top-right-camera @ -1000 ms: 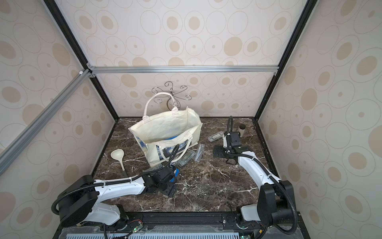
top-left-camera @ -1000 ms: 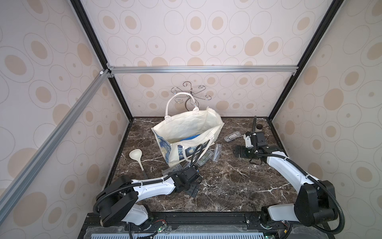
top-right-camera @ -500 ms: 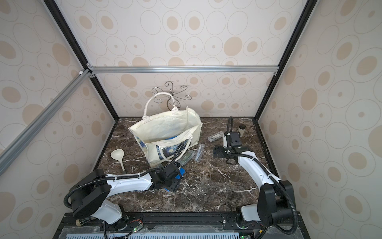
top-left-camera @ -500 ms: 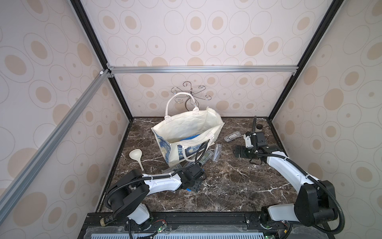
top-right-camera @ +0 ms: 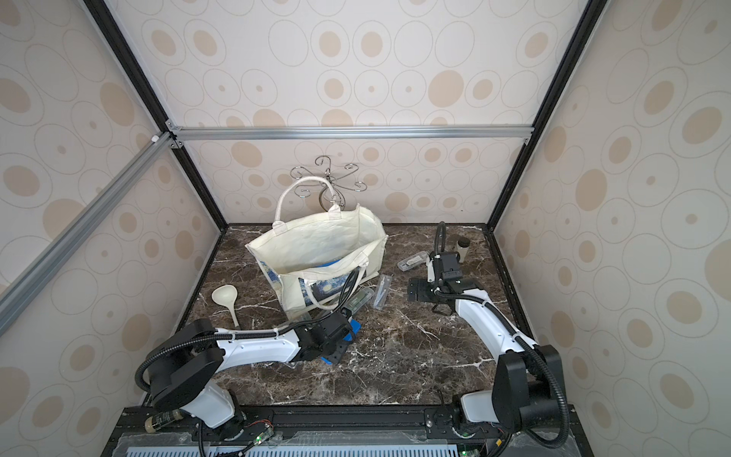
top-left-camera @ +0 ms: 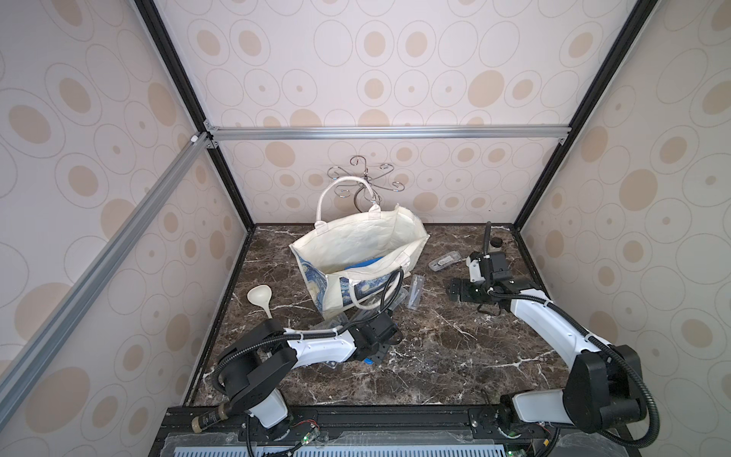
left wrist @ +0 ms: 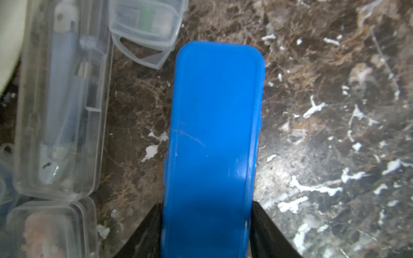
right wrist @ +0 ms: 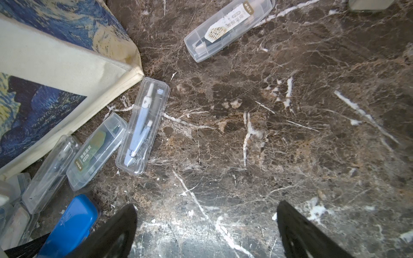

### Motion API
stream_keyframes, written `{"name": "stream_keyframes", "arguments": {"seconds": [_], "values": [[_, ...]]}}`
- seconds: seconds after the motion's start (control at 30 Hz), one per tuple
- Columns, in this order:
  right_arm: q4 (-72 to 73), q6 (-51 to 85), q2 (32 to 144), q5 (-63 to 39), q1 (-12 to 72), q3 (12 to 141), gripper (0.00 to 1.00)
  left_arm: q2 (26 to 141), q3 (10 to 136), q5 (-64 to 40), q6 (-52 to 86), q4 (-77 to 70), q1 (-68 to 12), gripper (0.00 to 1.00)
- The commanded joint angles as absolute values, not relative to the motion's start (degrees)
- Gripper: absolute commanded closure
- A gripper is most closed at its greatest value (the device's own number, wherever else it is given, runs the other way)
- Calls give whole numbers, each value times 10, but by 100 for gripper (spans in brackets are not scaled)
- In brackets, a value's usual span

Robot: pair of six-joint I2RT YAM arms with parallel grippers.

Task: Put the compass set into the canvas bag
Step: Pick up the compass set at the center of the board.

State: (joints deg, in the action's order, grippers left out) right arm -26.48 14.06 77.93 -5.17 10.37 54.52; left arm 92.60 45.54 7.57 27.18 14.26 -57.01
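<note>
The canvas bag (top-left-camera: pixel 356 245) stands open at the middle back, its starry print facing front (right wrist: pixel 55 62). A blue compass set case (left wrist: pixel 214 134) lies flat on the marble in front of it. My left gripper (left wrist: pixel 206 207) is shut on this case, a black finger against each long side; in a top view the gripper (top-right-camera: pixel 340 344) covers most of the case (top-right-camera: pixel 353 329). More compass sets in clear cases (right wrist: pixel 143 127) lie along the bag's foot. My right gripper (right wrist: pixel 206 214) hovers open and empty over bare marble to the right of the bag (top-left-camera: pixel 455 291).
Another clear case (top-left-camera: pixel 445 262) lies at the back right, near a small jar (top-left-camera: pixel 494 245). A cream ladle (top-left-camera: pixel 260 297) lies left of the bag. A wire hook stand (top-left-camera: pixel 366 186) rises behind the bag. Small clear boxes (left wrist: pixel 51 225) crowd beside the blue case.
My left gripper slid slightly right over the blue case and its jaws narrowed until they met the case's sides. The right arm has not moved.
</note>
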Motion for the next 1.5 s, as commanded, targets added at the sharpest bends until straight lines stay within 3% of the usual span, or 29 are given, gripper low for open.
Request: {"name": "stream_keyframes", "arguments": {"seconds": [0.0, 0.97, 1.47], "values": [[-267, 142, 768, -44, 99, 542, 0, 948, 459, 83, 248, 170, -583, 46], [-266, 140, 784, -41, 99, 547, 0, 837, 509, 107, 96, 39, -621, 48], [-265, 140, 791, -40, 99, 547, 0, 809, 669, 102, -36, 28, -563, 48]]}}
